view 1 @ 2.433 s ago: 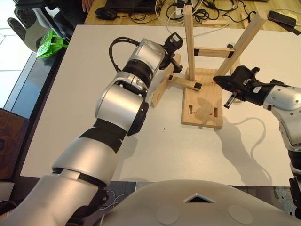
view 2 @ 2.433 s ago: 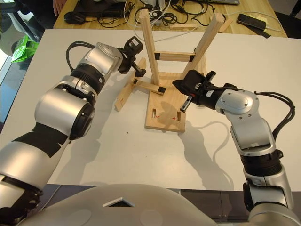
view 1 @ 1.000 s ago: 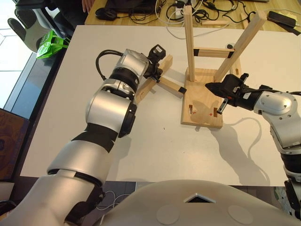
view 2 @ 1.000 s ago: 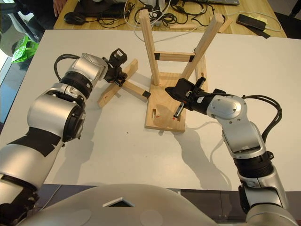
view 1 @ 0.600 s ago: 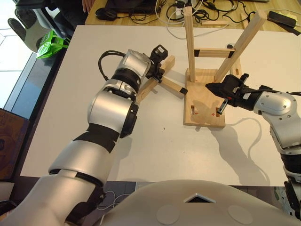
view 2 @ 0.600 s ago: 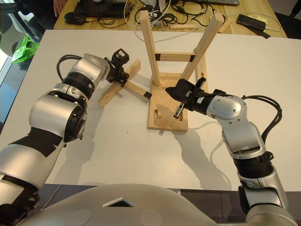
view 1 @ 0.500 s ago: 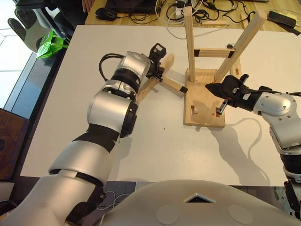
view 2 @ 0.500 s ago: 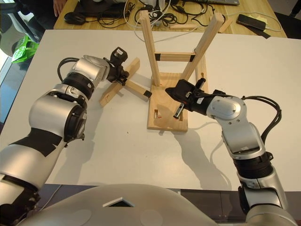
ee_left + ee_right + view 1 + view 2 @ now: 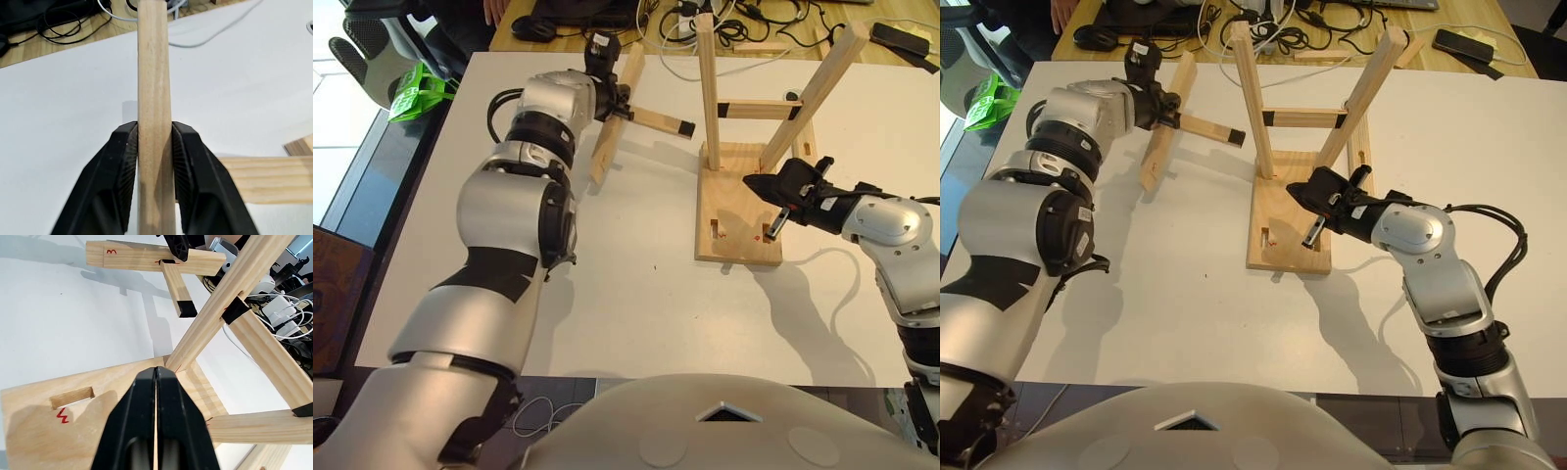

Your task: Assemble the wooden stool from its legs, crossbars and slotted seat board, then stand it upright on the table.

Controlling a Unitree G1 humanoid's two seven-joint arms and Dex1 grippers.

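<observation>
Left eye view: seat board [image 9: 736, 235] lies flat on the worktop [image 9: 460, 196], right of middle, with two legs [image 9: 709, 88] standing at its far end. The left gripper [image 9: 607, 78] is by the far edge.
Left wrist view: fingers [image 9: 124, 161] clamp a loose leg [image 9: 154, 73] (crossbar [image 9: 264, 178] attached).
Right wrist view: right gripper [image 9: 155, 382] is pressed closed on nothing, above the board beside a slot [image 9: 72, 397].

A wooden desk [image 9: 1065, 43] runs along the far side, strewn with tangled black cables [image 9: 1180, 41]. A dark phone [image 9: 1463, 44] lies at far right; a green bag [image 9: 984, 98] sits far left.
</observation>
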